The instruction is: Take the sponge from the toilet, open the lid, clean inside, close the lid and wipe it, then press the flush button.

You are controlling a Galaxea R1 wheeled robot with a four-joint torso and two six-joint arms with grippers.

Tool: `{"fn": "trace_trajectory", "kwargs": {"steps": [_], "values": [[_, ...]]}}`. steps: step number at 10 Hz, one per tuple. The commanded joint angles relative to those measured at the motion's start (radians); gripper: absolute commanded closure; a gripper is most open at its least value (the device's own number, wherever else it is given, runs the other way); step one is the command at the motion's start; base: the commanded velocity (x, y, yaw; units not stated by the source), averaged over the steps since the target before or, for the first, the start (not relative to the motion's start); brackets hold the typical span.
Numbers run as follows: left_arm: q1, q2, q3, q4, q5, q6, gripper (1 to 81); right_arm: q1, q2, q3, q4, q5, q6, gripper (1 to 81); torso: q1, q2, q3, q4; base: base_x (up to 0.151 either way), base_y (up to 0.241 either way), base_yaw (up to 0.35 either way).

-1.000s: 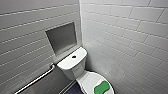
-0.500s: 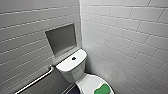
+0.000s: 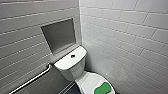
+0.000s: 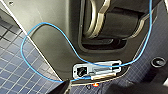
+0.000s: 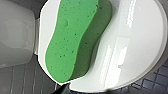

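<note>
- The step in hand looks like the first one, picking up the sponge (image 5: 75, 40). It lies free and flat on the closed lid (image 5: 130, 50), and nothing grips it.
- In the head view the sponge sits toward the front of the lid, clear of the hinge edge. Its length runs slantwise across the lid.
- The toilet (image 3: 71, 66) stands in the corner of the tiled walls. The flush button (image 3: 72, 56) is in the middle of the tank top and untouched.
- A dark tip of the right gripper (image 5: 62, 89) lies close to one rounded end of the sponge. I cannot tell how far its jaws are open, and it holds nothing that I can see.
- The left gripper (image 4: 63, 87) is over the dark tiled floor (image 4: 15, 62), beside the robot's own body and a blue cable (image 4: 45, 25). Its jaws cannot be judged either.
- The next move probably calls for the right arm to come down over the sponge's pinched waist. The jaws must be wide enough to span it, then close without sliding it off the glossy lid.
</note>
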Motion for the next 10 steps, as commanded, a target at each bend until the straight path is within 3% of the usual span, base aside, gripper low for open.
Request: {"fn": "trace_trajectory", "kwargs": {"steps": [1,2,5,8,10], "values": [[0.026,0.000,0.007,-0.006,0.076,0.003,1.0,0.133,-0.021,0.014,0.009,-0.014,0.028,1.0,0.064,-0.099,0.000,0.000,0.000,0.000,0.000],[0.026,-0.002,0.007,-0.007,0.076,0.003,1.0,0.150,-0.024,0.014,0.010,-0.012,0.046,1.0,0.021,-0.033,-0.027,0.000,0.000,0.000,0.000],[0.026,-0.002,0.007,-0.007,0.076,0.002,1.0,0.187,-0.019,0.030,0.022,-0.014,0.056,1.0,0.039,-0.056,-0.047,0.000,0.000,0.000,0.000],[0.026,-0.002,0.007,-0.007,0.076,0.002,1.0,0.192,0.021,-0.023,0.119,-0.018,0.056,1.0,0.039,-0.055,-0.048,0.000,0.000,0.000,0.000],[0.026,-0.002,0.007,-0.007,0.076,0.000,1.0,0.203,0.054,-0.054,0.122,-0.024,0.056,1.0,0.039,-0.055,-0.048,0.000,0.000,0.000,0.000]]}}
